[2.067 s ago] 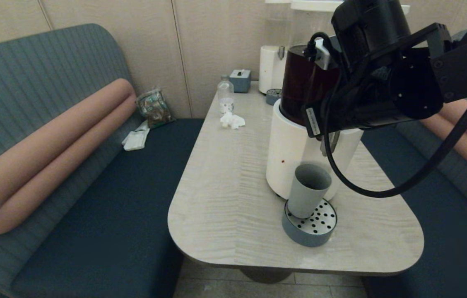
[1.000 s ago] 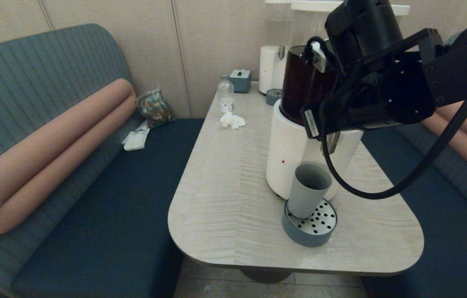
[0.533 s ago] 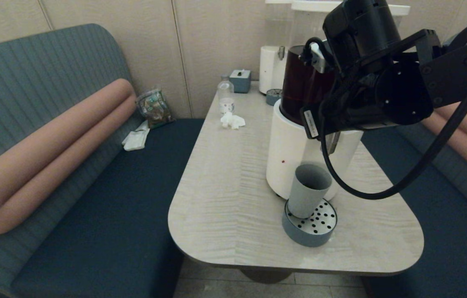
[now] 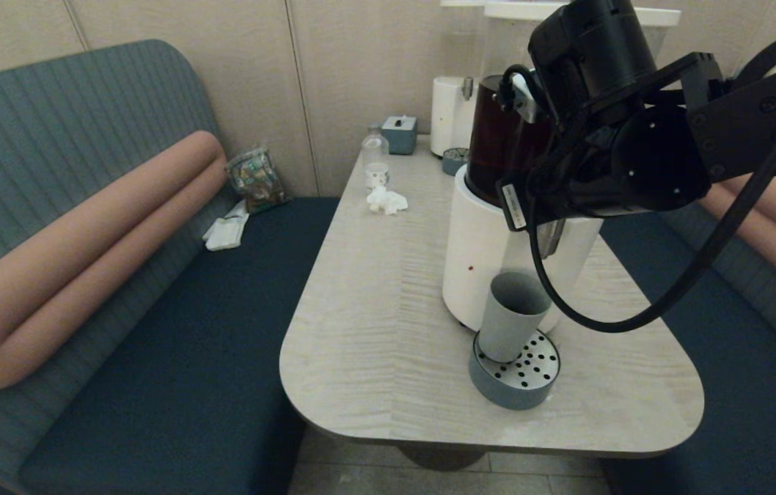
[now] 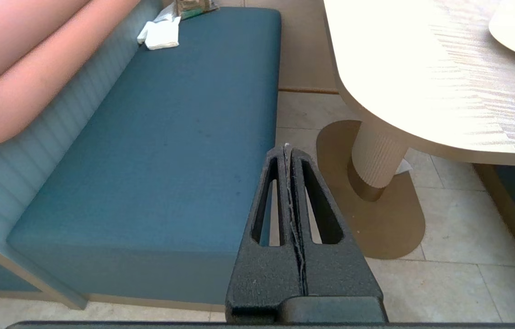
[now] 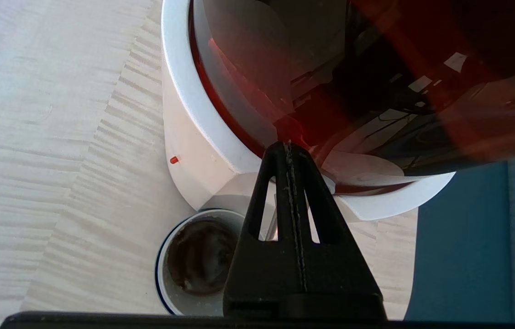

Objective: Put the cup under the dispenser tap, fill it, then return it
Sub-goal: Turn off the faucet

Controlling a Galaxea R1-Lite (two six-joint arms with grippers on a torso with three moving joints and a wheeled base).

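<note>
On the perforated tray (image 4: 515, 385), the grey-blue cup (image 4: 512, 315) is standing upright, holding brown liquid, while the right gripper (image 6: 288, 148), fingers pressed together, is hovering above.

Right arm (image 4: 636, 158): matte black housings, round joint cover with small screws, boxy black module on top. White label with dark print near the wrist. Thick black cable (image 4: 677, 282) loops below; thinner cable plugs in at upper wrist. White ring at far joint.

Right gripper (image 6: 288, 151) and left gripper (image 5: 287, 153): black, grainy-textured fingers, triangular, each with a long slot, pressed together along a thin seam.
</note>
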